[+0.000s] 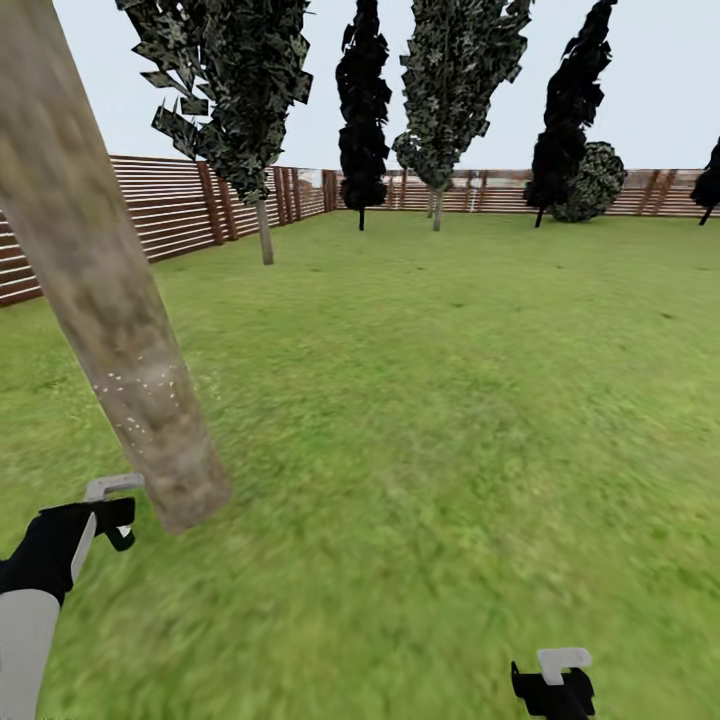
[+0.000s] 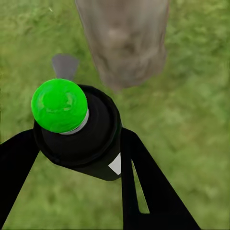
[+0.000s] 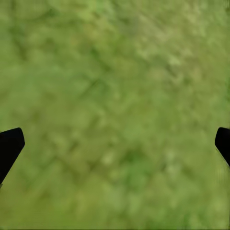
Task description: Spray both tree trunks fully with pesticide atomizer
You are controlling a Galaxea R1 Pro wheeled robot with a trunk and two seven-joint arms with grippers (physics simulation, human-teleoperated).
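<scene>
- The atomizer (image 2: 79,132) is held fast between the two fingers of the left pincer (image 2: 76,158); the bottle is dark and its cap shows bright green in the left wrist view, not red.
- The bottle's long axis is seen end-on from the wrist, so it runs along the fingers, cap end towards the wrist.
- Just beyond the bottle, the thick mottled trunk (image 1: 110,300) is found, close to the left pincer (image 1: 110,515) but apart from it; a few pale specks are seen on its bark.
- The trunk's long axis is upright and slanted in the head view; its foot meets the grass (image 1: 420,400).
- The left arm is judged much the nearer.
- The right pincer (image 1: 553,685) is spread wide over bare grass, with nothing held.
- Farthest off, a slatted fence (image 1: 170,205) is seen.
</scene>
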